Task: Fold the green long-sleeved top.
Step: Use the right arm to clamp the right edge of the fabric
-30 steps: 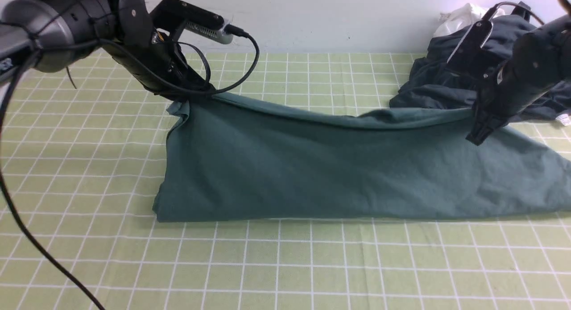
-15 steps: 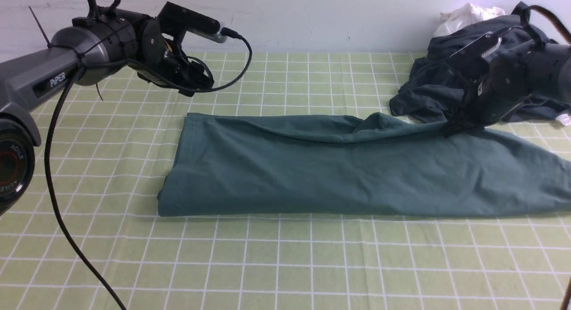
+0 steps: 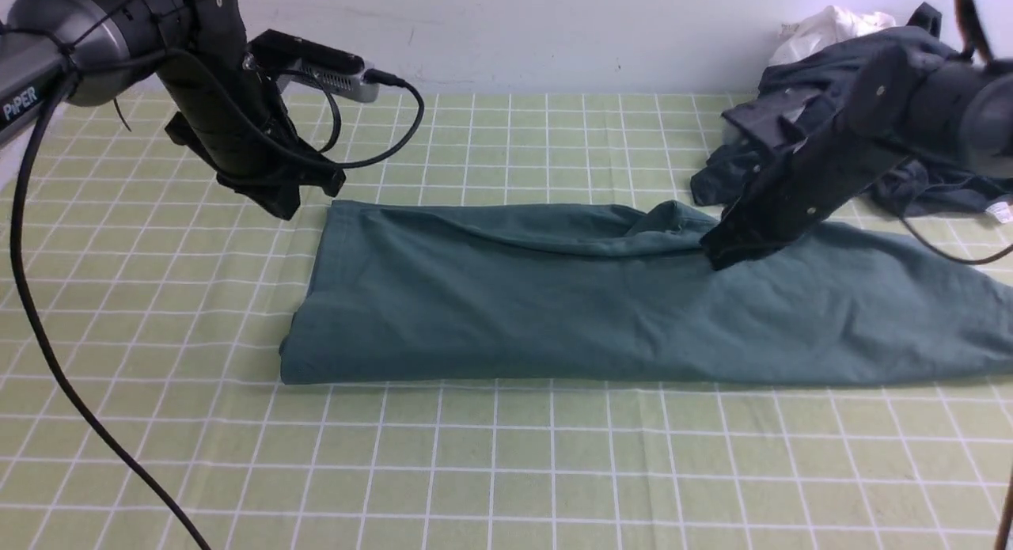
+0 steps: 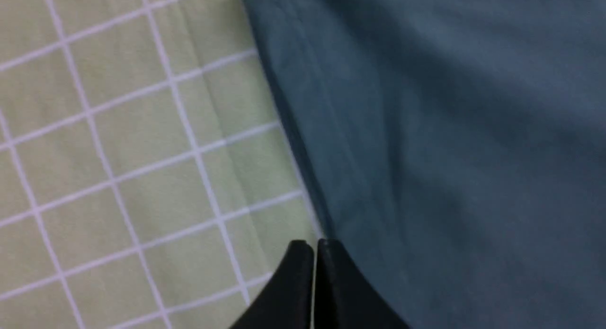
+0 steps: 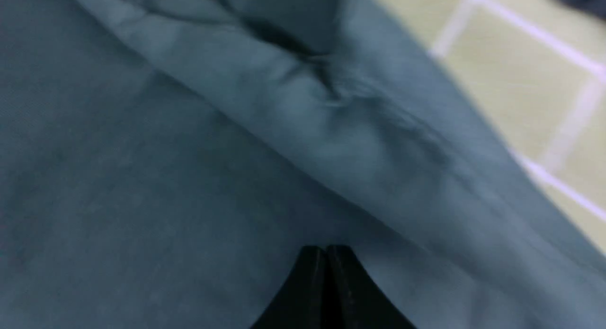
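Both clenched, empty: left claw (image 4: 315,246), right claw (image 5: 326,248); green long-sleeved top (image 3: 514,297); PiPER lettering (image 3: 17,105)

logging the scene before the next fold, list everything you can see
top: one, teal-green, laid lengthwise across the table's middle
garment: one, dark grey, bunched at far right
cloth: one, white, behind the garment by the wall
tablecloth: one, yellow-green with white grid, covering the table
cable: one, black, hanging from the left arm
left pincer: one, black, shut, at the top's far left corner
right pincer: one, black, shut, over the top's far edge
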### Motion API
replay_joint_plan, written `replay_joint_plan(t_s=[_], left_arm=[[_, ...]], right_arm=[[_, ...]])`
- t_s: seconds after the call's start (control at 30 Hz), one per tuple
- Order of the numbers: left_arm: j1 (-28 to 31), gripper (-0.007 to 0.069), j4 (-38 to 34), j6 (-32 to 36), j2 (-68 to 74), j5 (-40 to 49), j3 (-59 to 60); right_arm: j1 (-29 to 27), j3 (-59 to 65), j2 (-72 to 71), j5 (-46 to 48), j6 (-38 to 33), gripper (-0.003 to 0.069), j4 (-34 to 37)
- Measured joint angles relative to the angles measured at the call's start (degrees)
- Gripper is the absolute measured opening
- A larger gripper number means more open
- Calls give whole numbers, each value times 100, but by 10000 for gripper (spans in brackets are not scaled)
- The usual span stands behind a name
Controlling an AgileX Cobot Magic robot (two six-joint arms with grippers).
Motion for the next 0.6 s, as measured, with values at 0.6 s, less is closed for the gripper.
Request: replay_joint_plan(t_s=[0.6], left_arm=[[0,-4,175,194,-4889,226,1095]], right_arm=[[-702,-15,-711,-2158,-199,78,1026]])
